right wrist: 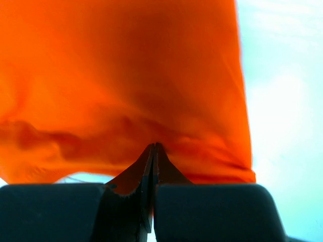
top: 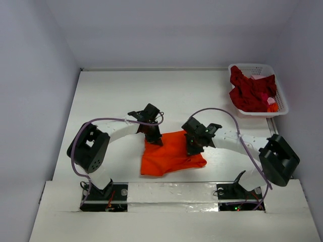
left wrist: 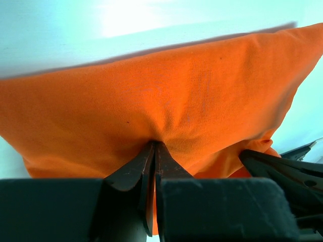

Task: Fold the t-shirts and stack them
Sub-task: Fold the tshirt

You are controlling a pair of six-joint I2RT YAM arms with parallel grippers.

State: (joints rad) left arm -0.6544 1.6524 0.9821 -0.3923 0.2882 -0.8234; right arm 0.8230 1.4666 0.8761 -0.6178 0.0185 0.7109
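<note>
Left gripper (left wrist: 154,151) fingers closest to lens: jaws pinched tight on a fold of the orange shirt (left wrist: 166,96), cloth bunching right at the tips. Right gripper (right wrist: 154,148) jaws closed on nothing, moving over the orange cloth, fabric fanning up and away from the tips, wrinkled on its left side.

From above: orange shirt sits mid-table, near the arm bases, between the two wrists. Left gripper is at its far-left corner, right gripper at its far-right side. The near edge looks to rest on the table (top: 126,91); can't tell how much of the far part is off the surface. Outline is lumpy, not a clean rectangle.

Red shirts (top: 250,91) are heaped in the basket (top: 280,98) at the far-right corner, well apart, untouched.

Step in hand, my read: two-handed fold or spread of the orange shirt, early in the task, no stack yet.

Doing it well:
- move both arms together at the same height so the held edge stays straight
- pull slightly apart to take out the sag and the wrinkles on the right side
- lay the held edge down matched to the opposite edge, not short of it
- let go only once the cloth is flat on the table, otherwise the fold springs back
- watch wrist clearance, the two are close.
</note>
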